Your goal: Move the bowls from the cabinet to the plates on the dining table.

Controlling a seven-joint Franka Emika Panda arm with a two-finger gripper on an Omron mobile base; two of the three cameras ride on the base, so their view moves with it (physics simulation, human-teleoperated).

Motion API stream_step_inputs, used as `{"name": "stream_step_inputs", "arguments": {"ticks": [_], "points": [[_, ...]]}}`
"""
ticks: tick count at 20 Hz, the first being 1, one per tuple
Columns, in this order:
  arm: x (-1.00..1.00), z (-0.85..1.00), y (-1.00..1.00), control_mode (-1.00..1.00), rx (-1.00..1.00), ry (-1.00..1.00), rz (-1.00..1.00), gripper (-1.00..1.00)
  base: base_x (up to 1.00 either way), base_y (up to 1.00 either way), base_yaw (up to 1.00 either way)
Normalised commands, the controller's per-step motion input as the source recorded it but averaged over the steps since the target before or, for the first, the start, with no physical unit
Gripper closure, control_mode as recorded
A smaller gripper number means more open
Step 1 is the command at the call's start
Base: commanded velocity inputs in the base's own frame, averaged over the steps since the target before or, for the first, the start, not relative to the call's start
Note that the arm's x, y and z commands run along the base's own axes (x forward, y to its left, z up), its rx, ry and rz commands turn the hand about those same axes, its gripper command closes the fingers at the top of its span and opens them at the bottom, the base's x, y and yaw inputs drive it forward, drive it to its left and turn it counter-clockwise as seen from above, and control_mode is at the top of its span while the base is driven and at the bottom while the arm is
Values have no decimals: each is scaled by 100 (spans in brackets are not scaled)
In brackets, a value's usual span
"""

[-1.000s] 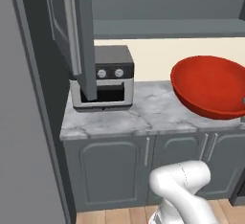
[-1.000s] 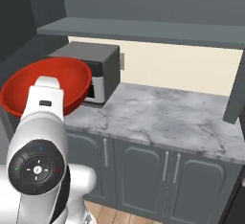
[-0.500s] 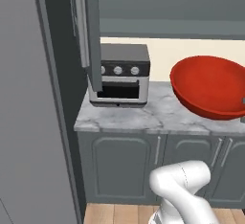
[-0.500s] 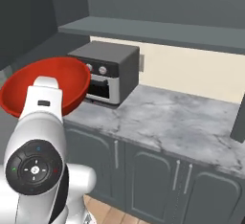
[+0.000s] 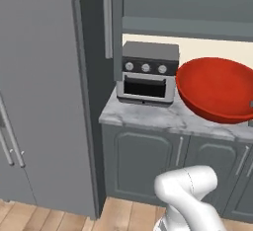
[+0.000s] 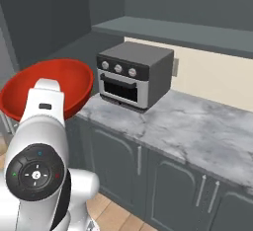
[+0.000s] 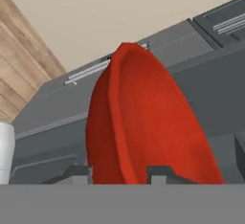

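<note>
Two base views, either side of toaster oven.

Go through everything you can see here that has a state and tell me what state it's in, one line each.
red bowl: lifted off the counter, carried in the air, empty, tilted.
hand: shut on the red bowl's rim, one finger either side of the wall.
toaster oven: door shut, standing on the marble counter.
wall cabinet door: swung open.
base cabinet doors: shut.
</note>
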Motion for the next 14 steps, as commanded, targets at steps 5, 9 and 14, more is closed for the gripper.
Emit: {"name": "stream_step_inputs", "arguments": {"ticks": [5,9,14], "points": [[0,0,0,100,0,0,0,100,-41,0,37],[0,0,0,100,0,0,0,100,-38,0,38],[0,0,0,100,0,0,0,100,-28,0,42]]}}
